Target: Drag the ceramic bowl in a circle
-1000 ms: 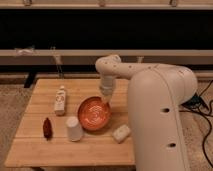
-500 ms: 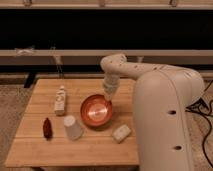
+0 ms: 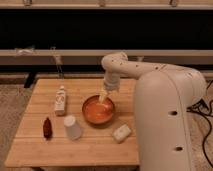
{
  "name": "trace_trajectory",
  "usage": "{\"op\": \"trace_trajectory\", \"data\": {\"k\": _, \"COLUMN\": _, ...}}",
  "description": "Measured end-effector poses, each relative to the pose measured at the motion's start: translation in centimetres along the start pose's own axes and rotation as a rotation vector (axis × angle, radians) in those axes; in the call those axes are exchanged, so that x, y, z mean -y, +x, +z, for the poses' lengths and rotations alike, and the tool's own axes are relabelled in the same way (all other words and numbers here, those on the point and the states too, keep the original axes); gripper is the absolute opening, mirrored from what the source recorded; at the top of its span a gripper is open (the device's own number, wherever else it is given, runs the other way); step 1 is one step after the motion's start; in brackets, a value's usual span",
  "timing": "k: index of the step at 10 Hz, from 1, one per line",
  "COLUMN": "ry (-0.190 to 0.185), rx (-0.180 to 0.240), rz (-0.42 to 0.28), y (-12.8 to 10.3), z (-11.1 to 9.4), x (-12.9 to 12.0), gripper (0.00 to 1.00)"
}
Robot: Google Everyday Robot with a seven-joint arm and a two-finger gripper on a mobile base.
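Compared with earlier, bowl (image 3: 98,110) and gripper (image 3: 103,96) sit nearer the tabletop's (image 3: 75,145) back edge. Jaws' spread: cannot tell. No readable labels.

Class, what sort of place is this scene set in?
Probably a lab or test room: a small wooden table holds a ceramic bowl, white cup and bottle, and the robot's gripper reaches into the bowl.

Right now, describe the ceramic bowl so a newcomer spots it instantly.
On the wooden table, look right of centre, under the gripper reaching into its far rim. The ceramic bowl is shallow, round, glossy orange-red, wider than the white cup beside it.
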Motion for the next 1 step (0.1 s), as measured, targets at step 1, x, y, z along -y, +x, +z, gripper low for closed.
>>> {"op": "trace_trajectory", "data": {"k": 1, "ry": 0.0, "rx": 0.0, "rz": -0.002, "y": -0.04, "z": 0.0, "x": -0.03, "gripper": 0.8}}
